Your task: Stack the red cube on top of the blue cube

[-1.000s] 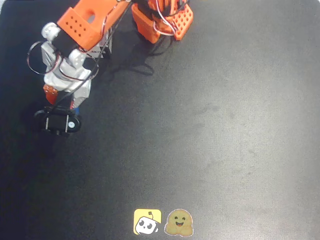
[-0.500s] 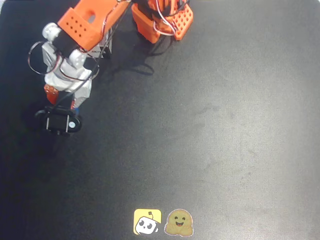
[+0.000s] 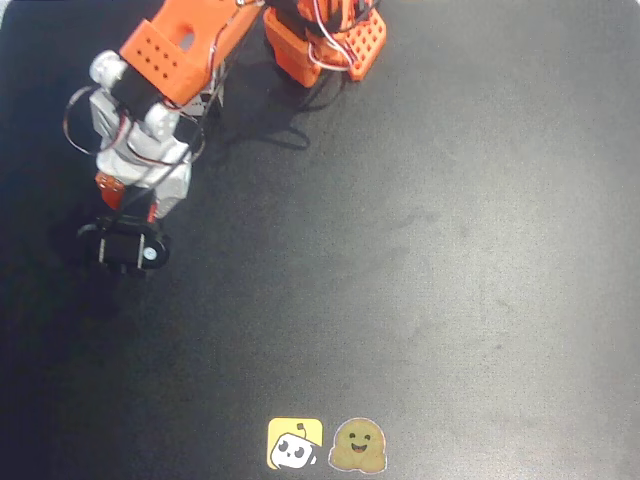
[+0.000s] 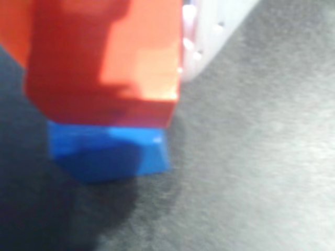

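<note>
Overhead view: orange-and-white SO-100 arm (image 3: 165,75) reaches from its orange base at the top edge down toward the left side of the black matte table (image 3: 450,250). The gripper (image 3: 128,215) points down, w/ a black camera module (image 3: 125,248) just below it in the pic. A thin sliver of red-orange shows at approx the jaw level, left of the white wrist body; can't tell if it is cube or arm part. A speck of red sits beside the gripper's lower right edge, too small to call. Jaw gap is hidden under the wrist body here, so can't tell how wide they stand. Two stickers lie at the bottom edge, well apart from the arm: a yellow square sticker w/ a white cartoon figure (image 3: 294,443) and, just beside it on the right, a tan blob-shaped smiley sticker (image 3: 358,445).

Wrist view: v. close and blurred. The small bright red matte cube (image 4: 104,63) fills the upper left, and directly under it sits the small bright blue matte cube (image 4: 107,151), resting on the table. Red's lower face looks to be touching blue's top, red overhanging a bit on the right side. A white gripper finger (image 4: 209,31) lies against the red cube's right face at upper centre. The jaws still clamp the red cube.
</note>
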